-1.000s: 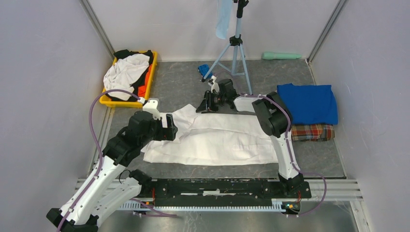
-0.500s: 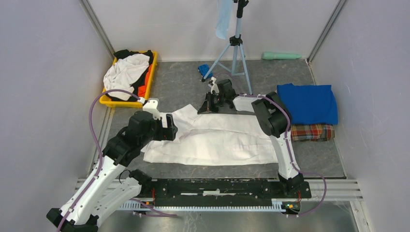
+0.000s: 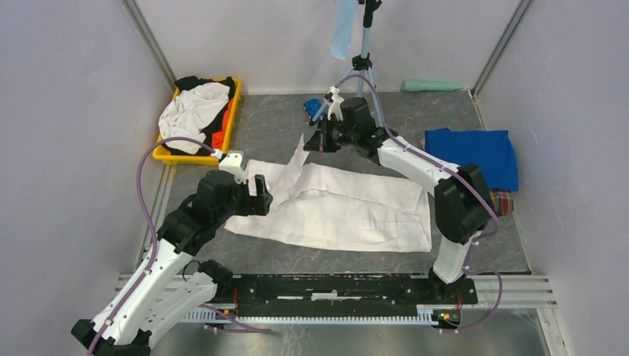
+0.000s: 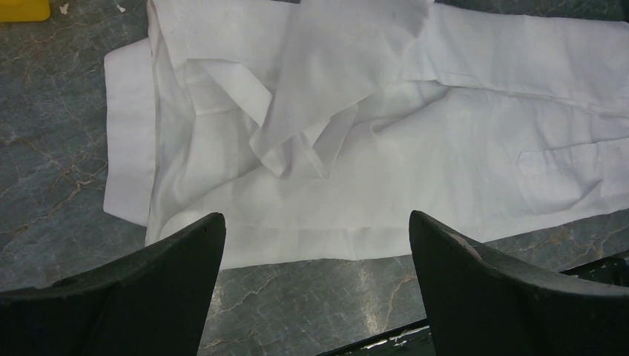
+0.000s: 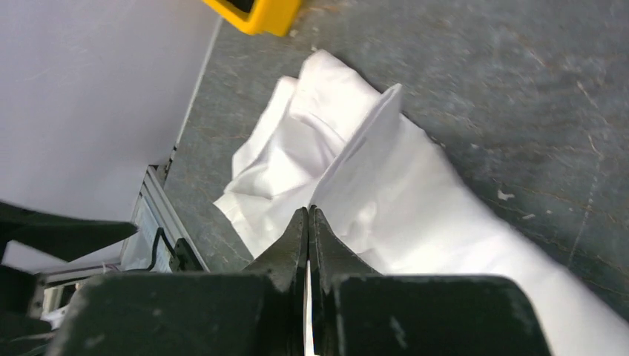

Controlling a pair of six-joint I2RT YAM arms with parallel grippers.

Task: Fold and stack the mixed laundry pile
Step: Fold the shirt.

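Note:
A large white shirt [image 3: 348, 211] lies spread across the middle of the table. My right gripper [image 3: 311, 141] is shut on a strip of its far left edge, which rises off the table in a peak. In the right wrist view the closed fingertips [image 5: 308, 211] pinch a thin white fold of the shirt [image 5: 415, 193]. My left gripper [image 3: 261, 194] hovers open over the shirt's near left part. In the left wrist view it [image 4: 315, 237] has only table and the shirt's hem [image 4: 415, 148] between its fingers. More of the laundry pile, white, black and orange pieces [image 3: 194, 107], fills a yellow tray [image 3: 165, 154].
A folded royal-blue T-shirt [image 3: 475, 156] lies on a plaid cloth [image 3: 501, 200] at the right. A tripod [image 3: 361, 74] with a hanging pale-blue cloth [image 3: 343, 30] stands at the back, a small blue object [image 3: 312, 107] by its foot. A green roll [image 3: 432, 86] lies along the back wall.
My right gripper closed on the shirt's far edge and moved straight up, lifting that edge. The shirt shifted and skewed. The left arm stayed still.

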